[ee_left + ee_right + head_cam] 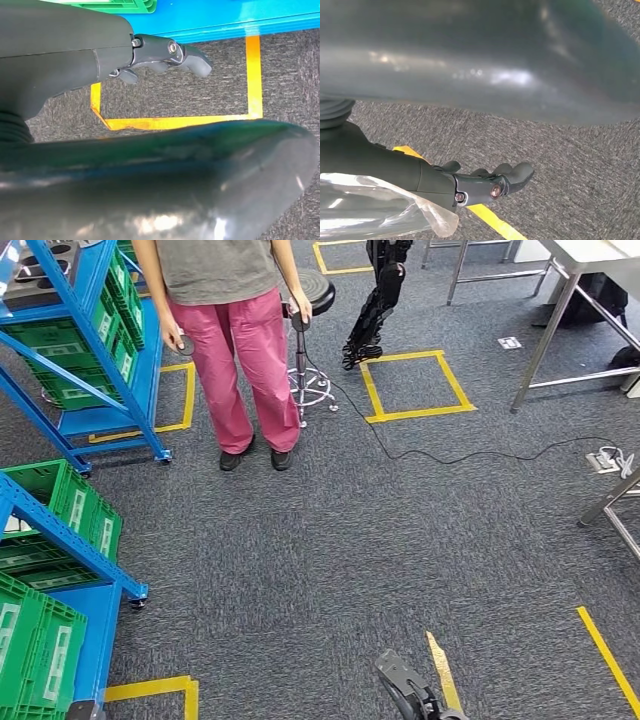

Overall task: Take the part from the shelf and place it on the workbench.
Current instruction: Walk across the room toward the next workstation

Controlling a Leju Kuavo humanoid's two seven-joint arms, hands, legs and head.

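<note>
My right hand (482, 182) hangs over the carpet with its dark fingers stretched out. Clear plastic film covers part of the hand and wrist; the hand holds nothing. In the head view the right hand (411, 690) shows at the bottom edge beside a strip of yellow tape. My left hand (166, 55) hangs with straight fingers and holds nothing, above a yellow floor marking. Blue shelves (75, 300) with green bins (75, 505) stand at the left. A metal-legged workbench (566, 300) is at the far right.
A person in pink trousers (234, 350) stands ahead, holding a dark round thing and touching a black stool (306, 370). A black cable (468, 455) crosses the carpet. A yellow taped square (415, 385) lies beyond it, beside a dark robot limb (373, 315).
</note>
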